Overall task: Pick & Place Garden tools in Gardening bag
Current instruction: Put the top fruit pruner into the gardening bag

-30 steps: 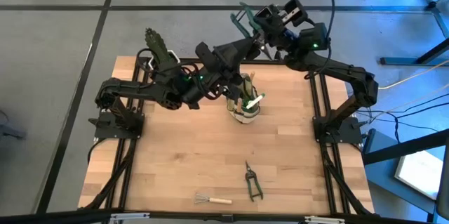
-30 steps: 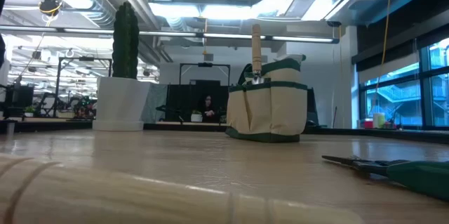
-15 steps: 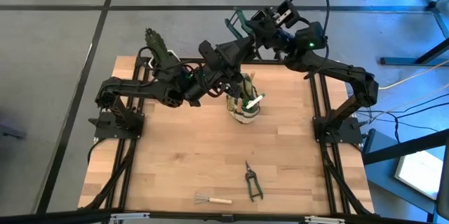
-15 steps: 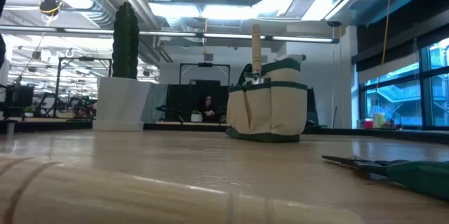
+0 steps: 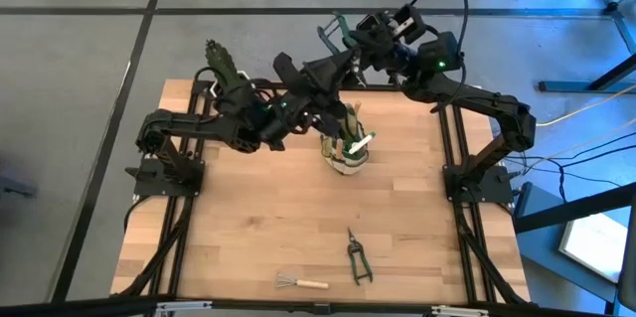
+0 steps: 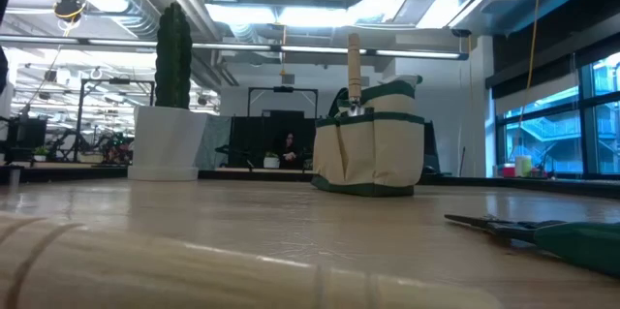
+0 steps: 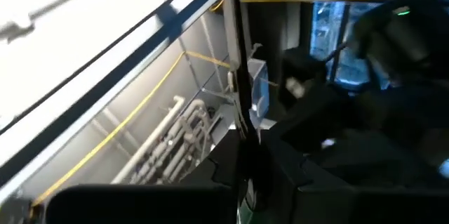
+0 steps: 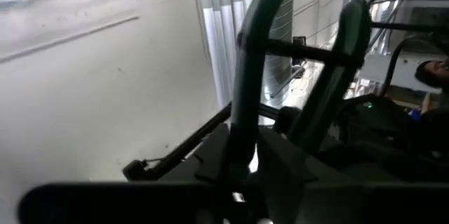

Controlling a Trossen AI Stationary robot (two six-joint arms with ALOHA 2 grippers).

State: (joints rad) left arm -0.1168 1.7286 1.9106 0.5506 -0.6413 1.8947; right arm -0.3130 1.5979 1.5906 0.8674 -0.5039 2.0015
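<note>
Green-handled pruning shears (image 5: 333, 31) hang high over the table's far edge, between my two grippers. My left gripper (image 5: 343, 57) comes up at them from the left and is shut on them. My right gripper (image 5: 366, 37) is at them from the right; the two green handles (image 8: 249, 76) rise just in front of its camera. The cream gardening bag (image 5: 345, 153) stands on its base below, with a wooden-handled trowel (image 6: 355, 67) upright in it. Small snips (image 5: 356, 255) and a wire rake (image 5: 300, 281) lie flat near the front edge. My left gripper has the shears' thin dark blade end (image 7: 243, 140) pinched between its two fingers, which slant upward from the table's left. The blade stands up out of the hold. The shears are lifted clear, high above the bag.
A cactus in a white pot (image 5: 221, 64) stands at the table's far left corner, close behind my left arm. Bare wood (image 5: 248, 228) lies between the bag and the tools at the front edge.
The shears' green handles have swung a little toward the table's left, with my right wrist tipping slightly. Both arms have stayed high above the bag.
</note>
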